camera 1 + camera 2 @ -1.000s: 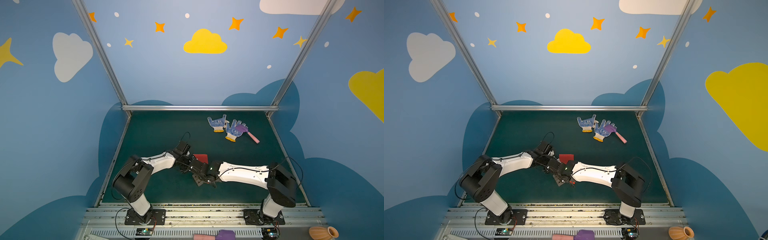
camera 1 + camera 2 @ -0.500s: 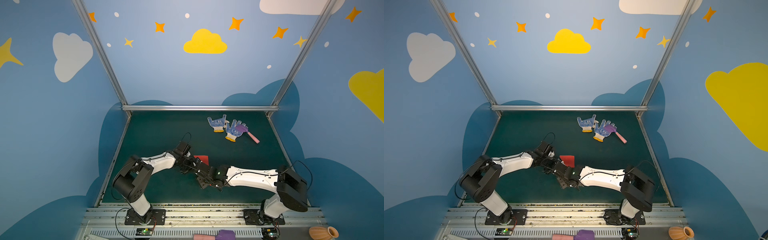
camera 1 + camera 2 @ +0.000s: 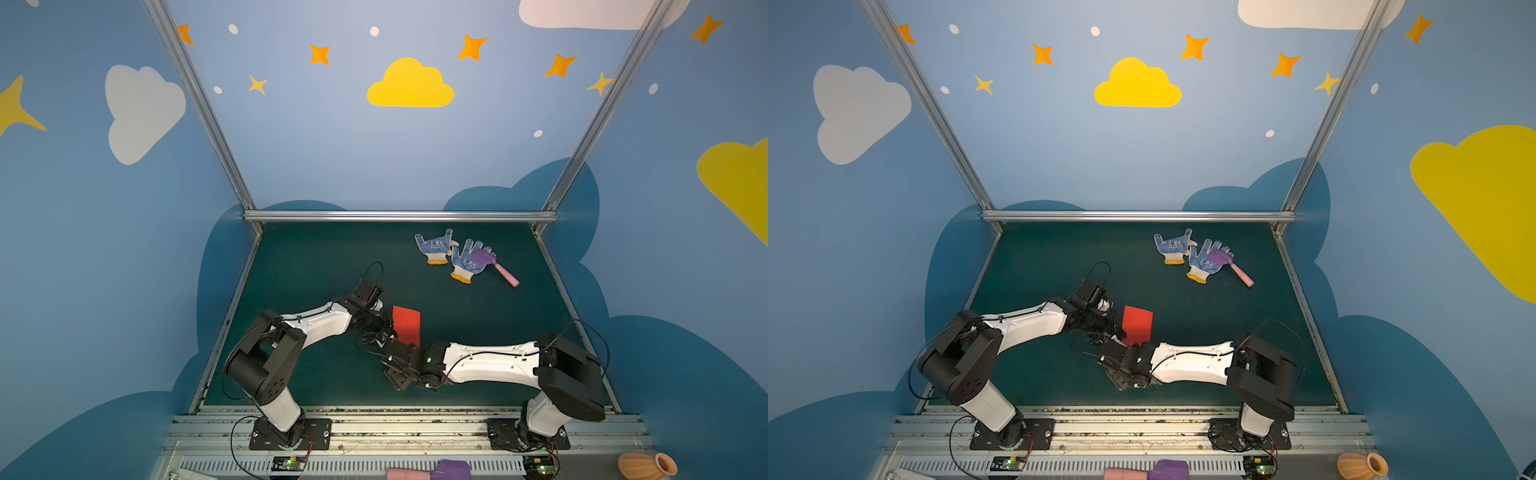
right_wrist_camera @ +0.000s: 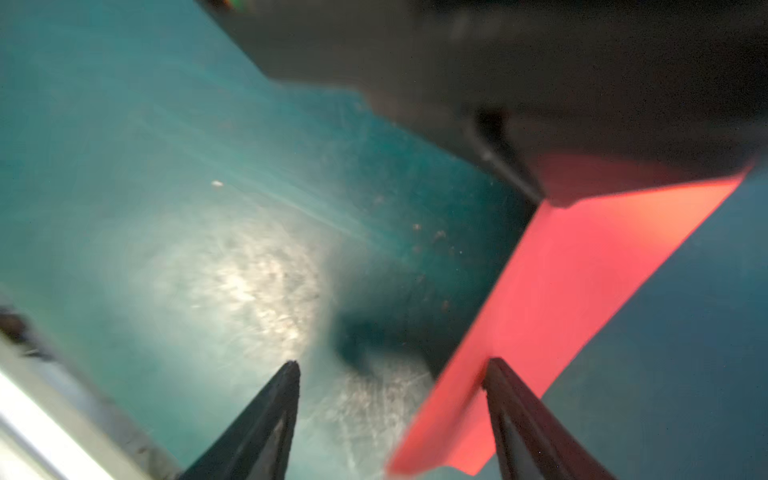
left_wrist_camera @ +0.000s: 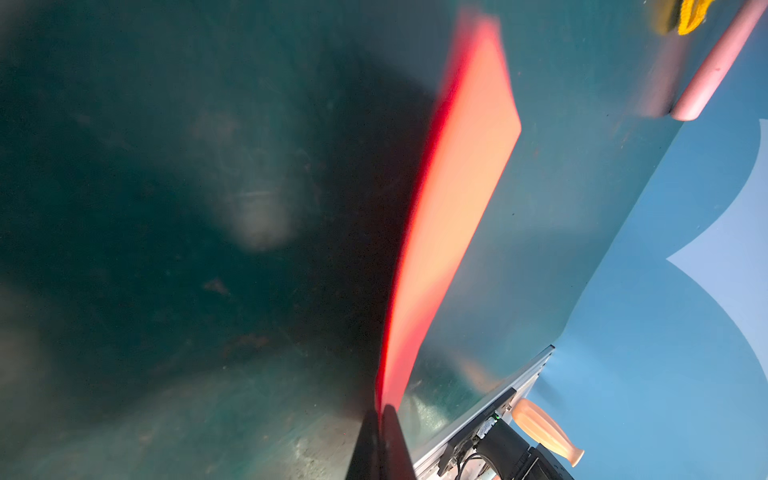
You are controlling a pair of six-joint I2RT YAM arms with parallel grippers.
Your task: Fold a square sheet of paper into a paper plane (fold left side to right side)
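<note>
paper (image 3: 406,324) left edge clamped in left gripper (image 5: 380,410); right gripper (image 4: 392,365) jaws apart, bare mat (image 3: 482,328) beyond.

The paper (image 3: 406,326) is bright red, the table (image 3: 316,266) dark green, the gloves (image 3: 434,248) blue-dotted white, the spatula (image 3: 485,257) purple-and-pink.

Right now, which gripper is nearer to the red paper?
Left. The left gripper is shut on the edge of the red paper. The right gripper hangs open at its near corner, one finger over the sheet, gripping nothing.

No legible text anywhere; blue print on gloves (image 3: 434,246) too small to read.
</note>
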